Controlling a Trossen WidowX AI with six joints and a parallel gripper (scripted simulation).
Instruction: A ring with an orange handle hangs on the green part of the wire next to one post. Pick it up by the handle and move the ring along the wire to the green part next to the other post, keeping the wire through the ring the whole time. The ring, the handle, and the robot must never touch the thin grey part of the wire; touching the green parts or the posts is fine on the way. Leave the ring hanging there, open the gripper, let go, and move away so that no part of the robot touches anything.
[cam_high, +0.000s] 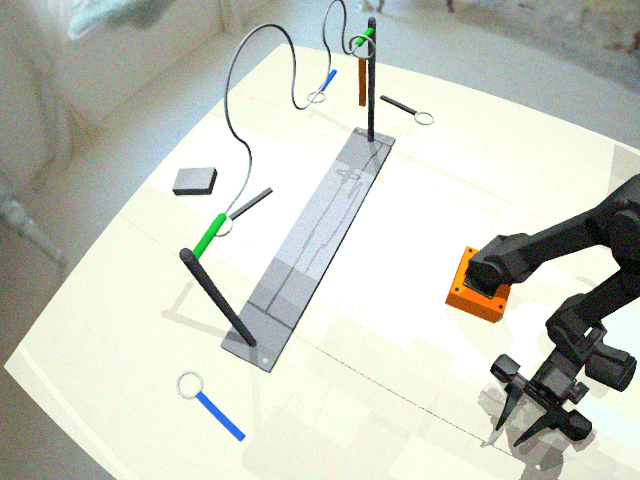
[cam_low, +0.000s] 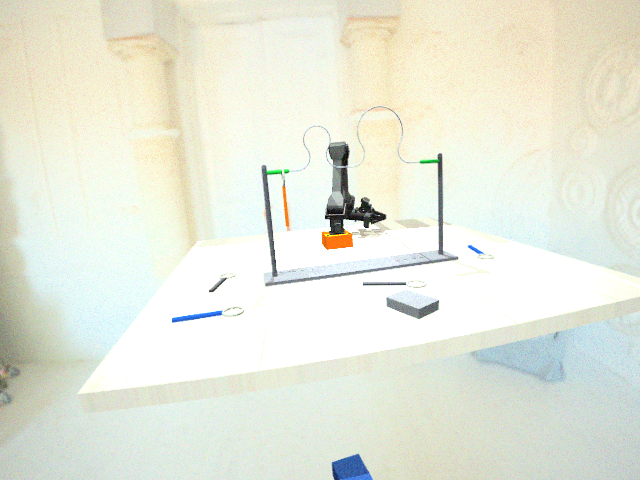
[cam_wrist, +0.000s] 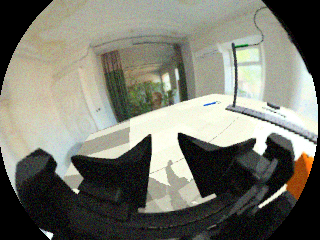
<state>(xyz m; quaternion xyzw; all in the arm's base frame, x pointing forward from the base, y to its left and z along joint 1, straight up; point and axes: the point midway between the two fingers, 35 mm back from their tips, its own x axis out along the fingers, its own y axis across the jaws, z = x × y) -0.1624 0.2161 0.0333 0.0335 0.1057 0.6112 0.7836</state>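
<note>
The orange handle (cam_high: 362, 82) (cam_low: 285, 206) hangs straight down from its pale ring, which is around the green part (cam_high: 364, 36) (cam_low: 278, 171) beside the far post (cam_high: 371, 93) (cam_low: 268, 222) of the top view. The thin grey wire (cam_high: 226, 98) (cam_low: 379, 106) bends up and down to the other green part (cam_high: 209, 236) (cam_low: 429, 161) (cam_wrist: 241, 46) at the other post (cam_high: 219, 299) (cam_low: 440, 206) (cam_wrist: 236, 75). My gripper (cam_high: 506, 437) (cam_wrist: 164, 136) is partly open and empty, low over the table's near right side in the top view, far from ring and wire.
The grey base plate (cam_high: 315, 227) joins the posts. Loose blue-handled (cam_high: 219, 415) (cam_low: 196, 316) and dark-handled (cam_high: 398, 104) (cam_low: 383, 283) rings lie on the table. A grey block (cam_high: 193, 180) (cam_low: 412, 302) lies beyond the wire. The orange box (cam_high: 473, 304) (cam_low: 337, 240) is under the arm's base.
</note>
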